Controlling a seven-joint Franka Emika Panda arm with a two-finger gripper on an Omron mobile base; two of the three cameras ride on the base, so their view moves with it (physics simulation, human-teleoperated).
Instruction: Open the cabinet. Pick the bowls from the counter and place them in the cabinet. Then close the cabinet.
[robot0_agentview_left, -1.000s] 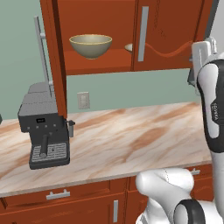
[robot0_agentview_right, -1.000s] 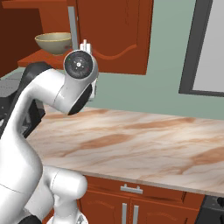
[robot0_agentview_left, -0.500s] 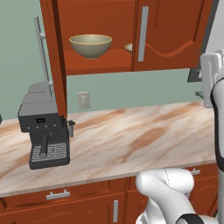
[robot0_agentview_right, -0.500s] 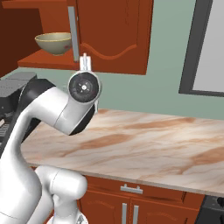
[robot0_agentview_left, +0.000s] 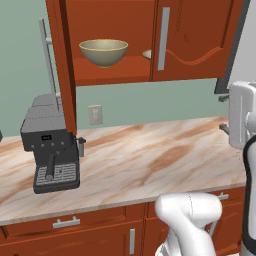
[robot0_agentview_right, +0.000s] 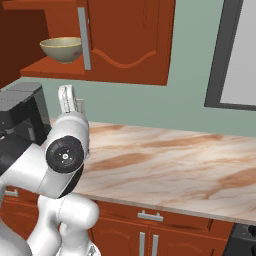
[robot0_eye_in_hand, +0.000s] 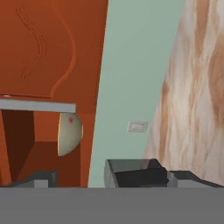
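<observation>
The cabinet (robot0_agentview_left: 150, 40) hangs on the green wall above the worktop (robot0_agentview_left: 135, 160). Its left door (robot0_agentview_left: 62, 60) stands open, turned out toward the room, and its long silver handle (robot0_agentview_left: 47, 62) shows at the edge. The right door (robot0_agentview_left: 195, 37) is shut, with its own silver bar handle (robot0_agentview_left: 162, 37) upright.

Inside the open half, the deep rounded bowl (robot0_agentview_left: 103, 52) stands upright on the cabinet shelf. Just to the right of it, half hidden behind the shut door, a small part of the shallower bowl (robot0_agentview_left: 146, 54) shows on the same shelf. In the right base view the deep bowl (robot0_agentview_right: 61, 49) sits at the left, behind the handle. In the hand view the picture is rolled, so the bowl (robot0_eye_in_hand: 69, 133) appears on its side beside the handle bar.

On the worktop, at the left, stands a dark coffee machine (robot0_agentview_left: 50, 150), partly under the open door. A white wall socket (robot0_agentview_left: 95, 114) is on the wall behind it.

The end effector is open, its fingers wide apart, and it holds nothing. The white arm (robot0_agentview_right: 65, 150) is folded low in front of the worktop.
</observation>
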